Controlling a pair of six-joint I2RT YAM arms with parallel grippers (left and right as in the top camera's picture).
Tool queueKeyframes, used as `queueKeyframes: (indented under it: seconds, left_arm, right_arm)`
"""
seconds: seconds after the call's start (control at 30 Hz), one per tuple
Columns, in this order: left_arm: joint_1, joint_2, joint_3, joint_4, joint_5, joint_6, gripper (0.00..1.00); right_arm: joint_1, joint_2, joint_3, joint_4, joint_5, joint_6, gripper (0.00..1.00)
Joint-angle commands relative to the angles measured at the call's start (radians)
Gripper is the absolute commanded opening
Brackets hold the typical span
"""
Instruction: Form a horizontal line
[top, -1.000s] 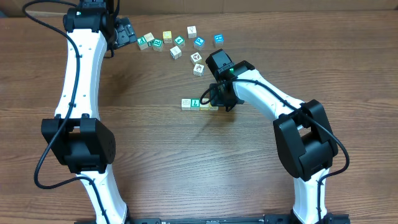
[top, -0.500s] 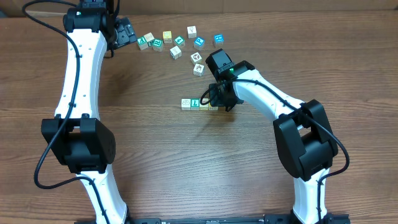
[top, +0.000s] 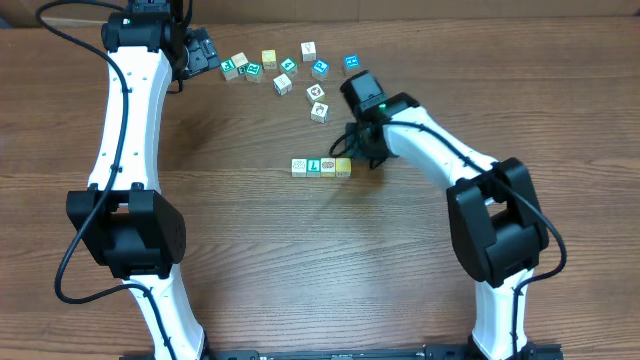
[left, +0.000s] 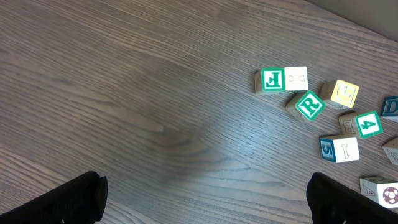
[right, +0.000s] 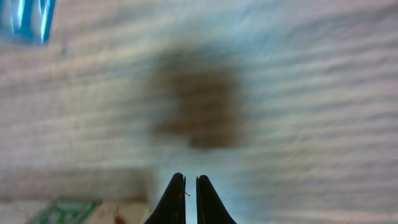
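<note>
- Brown wood-grain table (top: 250, 260) fills the overhead view, with a white arm reaching in from each side.
- At far left, the left gripper (top: 205, 50) hangs over the table's back edge, its black fingers (left: 81, 199) spread wide and holding nothing.
- Just to its right lies the loose cluster (top: 285, 70) of small cubes, scattered in an arc along the back of the table; the left wrist view picks out a green J cube (left: 272, 79) touching a white bone cube (left: 296, 78), with a green R cube (left: 309, 105) just below them.
- Nearer the middle, well apart from that cluster, sits the horizontal line (top: 321, 166): four tiny cubes touching side by side, white at the left end and yellow at the right.
- At the row's right end, the right gripper (top: 358, 148) hangs just beside the yellow cube, slightly behind it; whether they touch cannot be told.
- Its jaws are pressed together and carry nothing, the fingertips (right: 177, 199) showing almost no gap in the blurred right wrist view.
</note>
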Motion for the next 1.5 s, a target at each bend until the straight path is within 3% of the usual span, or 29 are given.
queueKeyframes:
  seconds: [0.0, 0.37, 1.47]
  left_arm:
    - [0.0, -0.004, 0.013, 0.002, -0.003, 0.011, 1.0]
    - [0.0, -0.004, 0.013, 0.002, -0.002, 0.012, 1.0]
    - [0.0, -0.004, 0.013, 0.002, -0.003, 0.011, 1.0]
  right_arm:
    - [-0.028, 0.012, 0.08, 0.042, -0.039, -0.049, 0.04]
    - [0.015, 0.027, 0.085, 0.133, -0.129, -0.097, 0.04]
    - [0.047, 0.046, 0.03, 0.048, -0.1, -0.096, 0.04]
